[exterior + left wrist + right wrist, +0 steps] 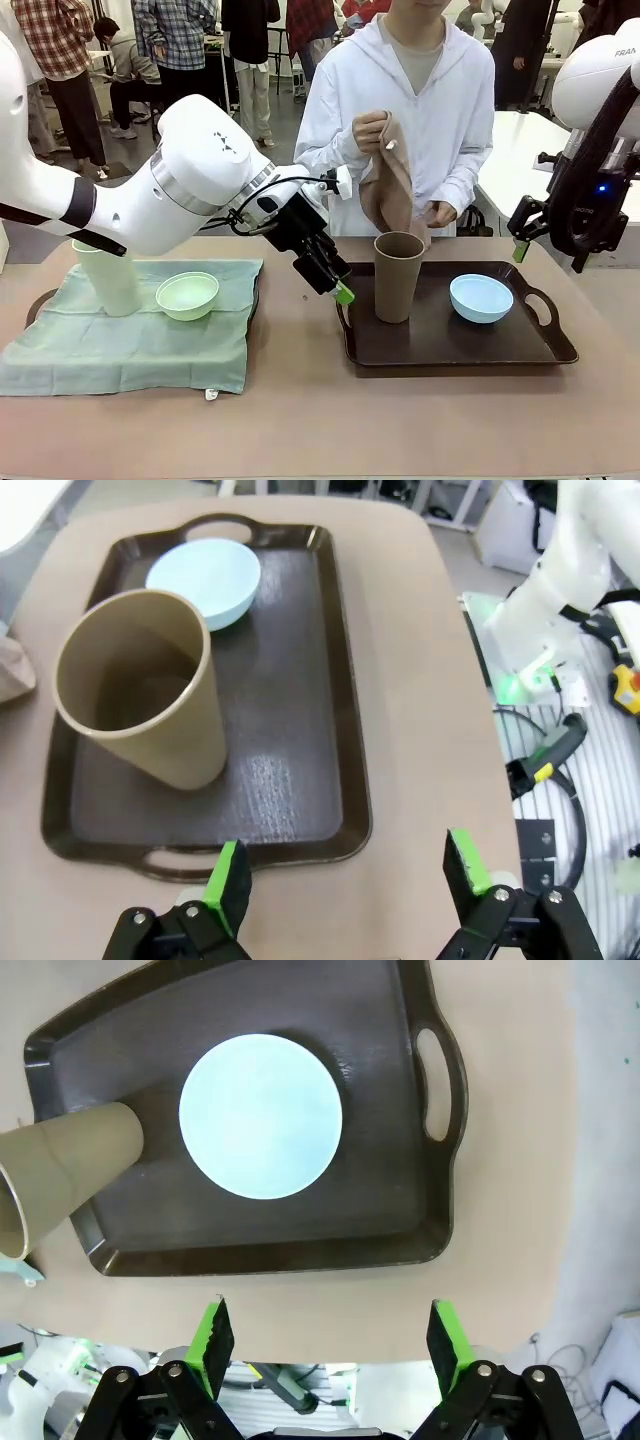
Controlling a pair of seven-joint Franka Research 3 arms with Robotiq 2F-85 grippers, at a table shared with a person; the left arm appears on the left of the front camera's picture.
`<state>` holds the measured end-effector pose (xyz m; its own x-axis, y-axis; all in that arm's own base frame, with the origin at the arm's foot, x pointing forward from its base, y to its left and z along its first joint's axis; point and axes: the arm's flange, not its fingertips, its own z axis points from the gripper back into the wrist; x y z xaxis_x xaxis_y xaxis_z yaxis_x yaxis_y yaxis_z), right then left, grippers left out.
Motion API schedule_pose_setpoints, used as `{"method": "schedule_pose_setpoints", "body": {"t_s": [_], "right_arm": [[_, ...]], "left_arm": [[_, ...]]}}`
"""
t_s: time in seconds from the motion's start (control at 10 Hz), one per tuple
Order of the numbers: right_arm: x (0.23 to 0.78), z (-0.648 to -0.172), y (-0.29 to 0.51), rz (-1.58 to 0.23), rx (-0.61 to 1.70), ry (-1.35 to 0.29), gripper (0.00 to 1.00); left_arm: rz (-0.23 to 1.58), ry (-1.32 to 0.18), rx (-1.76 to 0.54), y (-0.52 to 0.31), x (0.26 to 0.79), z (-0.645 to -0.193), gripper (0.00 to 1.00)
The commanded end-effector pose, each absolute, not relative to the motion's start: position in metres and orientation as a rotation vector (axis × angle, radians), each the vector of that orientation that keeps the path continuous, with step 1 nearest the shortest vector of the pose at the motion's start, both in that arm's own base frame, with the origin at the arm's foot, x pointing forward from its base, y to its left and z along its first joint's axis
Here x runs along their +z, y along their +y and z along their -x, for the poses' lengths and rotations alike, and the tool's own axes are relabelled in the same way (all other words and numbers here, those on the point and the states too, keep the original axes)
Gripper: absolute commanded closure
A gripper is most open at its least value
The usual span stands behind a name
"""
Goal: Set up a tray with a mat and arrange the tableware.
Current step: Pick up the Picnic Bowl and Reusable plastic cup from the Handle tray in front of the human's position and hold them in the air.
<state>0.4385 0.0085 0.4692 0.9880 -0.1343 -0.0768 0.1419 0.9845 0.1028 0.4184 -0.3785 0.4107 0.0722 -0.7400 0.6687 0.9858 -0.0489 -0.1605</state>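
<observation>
Tray (450, 345) bears brown tumbler (398, 280) and blue bowl (481, 297), unmatted; the person's cloth (390, 185) is perhaps its mat. Left gripper (345, 870) and right gripper (325, 1335) gape empty; clearing the tumbler likely comes next.

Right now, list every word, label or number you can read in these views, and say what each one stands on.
"FRAN": on the white casing of the right arm, cut off by the picture's edge.
White tag at the front edge of the green mat: too small to read.
Dark tray: no print to be seen.
</observation>
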Motion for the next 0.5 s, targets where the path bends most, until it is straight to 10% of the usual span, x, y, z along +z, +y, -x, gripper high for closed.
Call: {"method": "schedule_pose_setpoints", "body": {"t_s": [0.0, 0.4], "right_arm": [[0.469, -0.439, 0.01, -0.107, -0.136, 0.069, 0.0], [0.437, -0.446, 0.028, 0.017, -0.094, -0.082, 0.0]], "left_arm": [[0.707, -0.449, -1.475, -0.376, 0.413, -0.42, 0.0], [0.769, -0.702, -1.737, -0.387, 0.405, -0.429, 0.0]]}}
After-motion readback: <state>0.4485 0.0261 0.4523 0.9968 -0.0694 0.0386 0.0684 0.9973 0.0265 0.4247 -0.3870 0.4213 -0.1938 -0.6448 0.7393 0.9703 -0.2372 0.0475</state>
